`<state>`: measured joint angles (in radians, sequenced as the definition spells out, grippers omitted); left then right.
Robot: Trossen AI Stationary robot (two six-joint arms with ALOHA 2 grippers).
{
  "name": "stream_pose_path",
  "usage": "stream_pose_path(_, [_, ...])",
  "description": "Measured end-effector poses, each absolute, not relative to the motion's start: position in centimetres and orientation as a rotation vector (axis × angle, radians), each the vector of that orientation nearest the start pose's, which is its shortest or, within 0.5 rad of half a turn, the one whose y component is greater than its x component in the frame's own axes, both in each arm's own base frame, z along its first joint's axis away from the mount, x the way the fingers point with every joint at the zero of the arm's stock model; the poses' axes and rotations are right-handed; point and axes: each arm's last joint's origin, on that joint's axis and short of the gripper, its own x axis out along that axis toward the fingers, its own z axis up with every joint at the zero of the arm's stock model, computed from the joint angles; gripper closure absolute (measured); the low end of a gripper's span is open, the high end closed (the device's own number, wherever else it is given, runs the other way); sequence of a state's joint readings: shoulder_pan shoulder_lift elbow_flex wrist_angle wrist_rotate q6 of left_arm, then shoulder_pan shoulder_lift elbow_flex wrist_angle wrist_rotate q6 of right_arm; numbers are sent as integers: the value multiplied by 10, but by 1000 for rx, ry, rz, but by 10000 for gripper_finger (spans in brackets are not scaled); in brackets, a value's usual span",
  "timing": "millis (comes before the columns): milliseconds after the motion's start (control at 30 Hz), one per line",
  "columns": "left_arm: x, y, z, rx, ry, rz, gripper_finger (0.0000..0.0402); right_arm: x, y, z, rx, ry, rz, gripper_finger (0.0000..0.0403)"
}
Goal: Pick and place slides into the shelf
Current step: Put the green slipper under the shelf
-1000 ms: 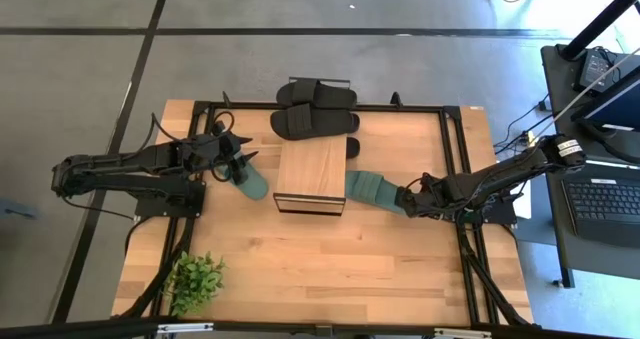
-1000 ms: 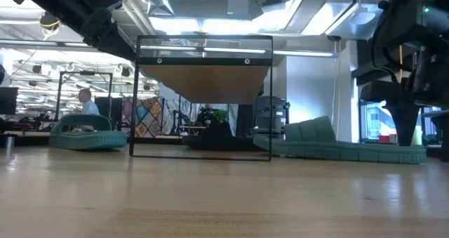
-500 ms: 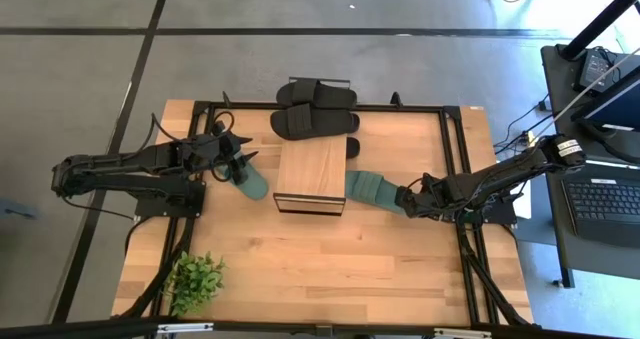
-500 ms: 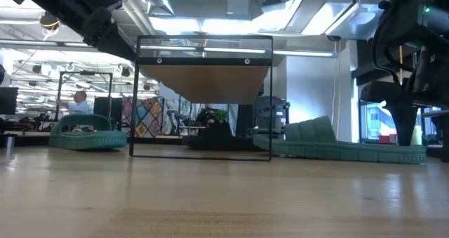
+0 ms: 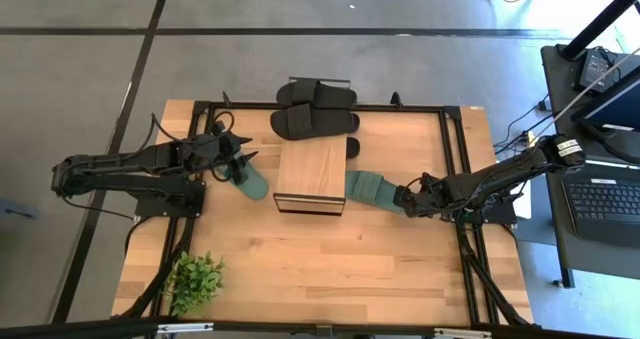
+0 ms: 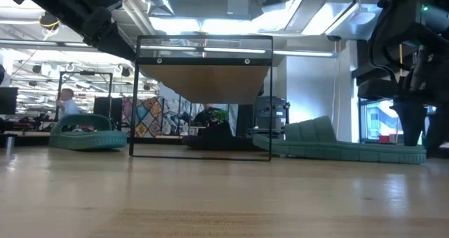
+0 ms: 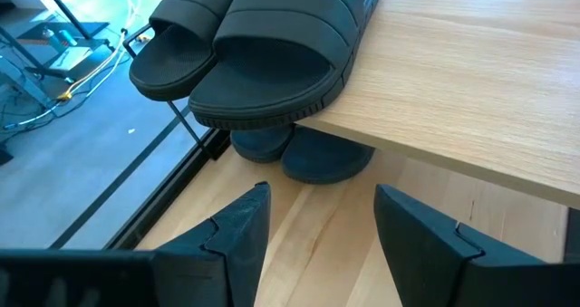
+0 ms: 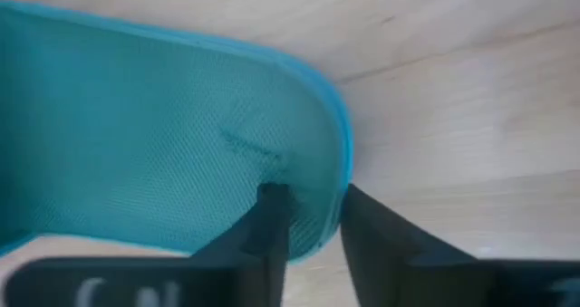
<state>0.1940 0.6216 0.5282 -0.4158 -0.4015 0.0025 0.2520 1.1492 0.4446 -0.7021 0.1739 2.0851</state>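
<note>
Two black slides [image 5: 315, 109] rest on the far end of the shelf [image 5: 312, 174], hanging over the edge of its plank top [image 7: 471, 62]. More dark slides [image 7: 304, 153] lie on the table beneath it. One green slide [image 5: 250, 183] lies flat left of the shelf, with my open left gripper [image 7: 322, 225] hovering above the table beside it. A second green slide [image 5: 372, 189] lies flat right of the shelf, and my right gripper [image 8: 313, 225] is shut on its end away from the shelf. My right gripper pinches the rim of the green slide's rounded end [image 8: 317, 198], the end away from the shelf. One finger [image 8: 270, 218] stands on the footbed and the other [image 8: 372, 224] against the outer edge. The fingers come steeply from above. The slide lies flat on the table.
A small potted plant [image 5: 192, 279] stands near the table's front left corner. A black metal frame [image 5: 455, 114] runs along the table's edges. Bare wood lies in front of the shelf. A person moves in the room far behind the table.
My right gripper has shut on the end of the green slide to the right of the shelf without shifting. The slide lies where it was.
</note>
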Motion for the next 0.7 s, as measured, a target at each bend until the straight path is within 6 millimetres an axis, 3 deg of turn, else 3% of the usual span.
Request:
stream_pose_path(167, [133,38,248,56,515,582,212,149,33,136,1369,869,-1250,355])
stream_pose_path(700, [133,38,248,56,516,582,212,156,31,145,1362,819,-1240,360])
